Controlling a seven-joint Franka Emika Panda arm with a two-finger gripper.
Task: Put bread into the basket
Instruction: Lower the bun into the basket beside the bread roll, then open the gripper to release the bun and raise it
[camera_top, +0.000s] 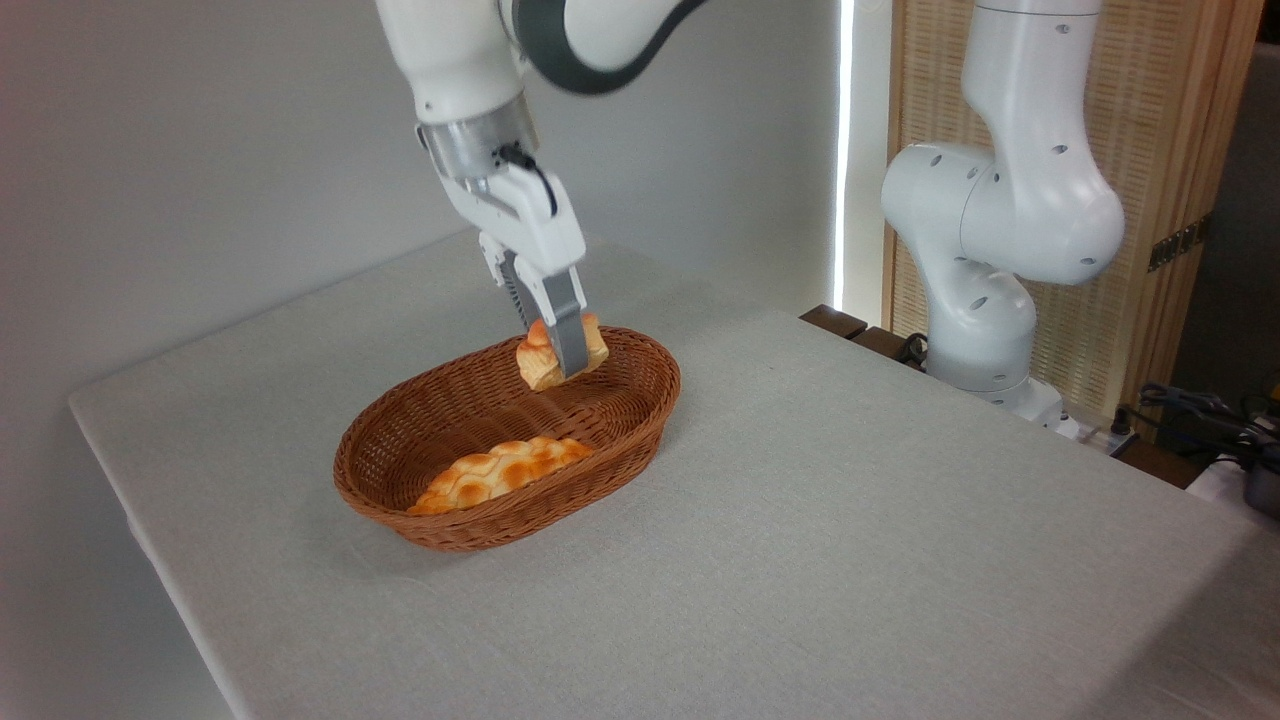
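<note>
And here is the hand, hanging over the far end of the basket, its two fingers clamped on the bread, one grey finger plain to see across the front of the bun, the other hidden behind it. The bread is golden-orange, small and lumpy, tilted in the grip and held clear above the basket floor, just inside the far rim as the camera sees it. The basket is an oval of brown wicker with low sides, sitting left of centre on the worktop, which is covered in a pale grey cloth. Down in the near end of the basket lies a longer braided loaf, paler on top and orange at the edges, resting along the near wall and well apart from the held bun. The white arm comes down from the top of the picture, with a grey metal wrist ring and a black cable just above the hand. At the far right, a second white robot arm stands beyond the worktop edge, in front of a slatted wooden screen. As for writing: no brand, label or lettering can be read anywhere on the arm, basket or cloth.
</note>
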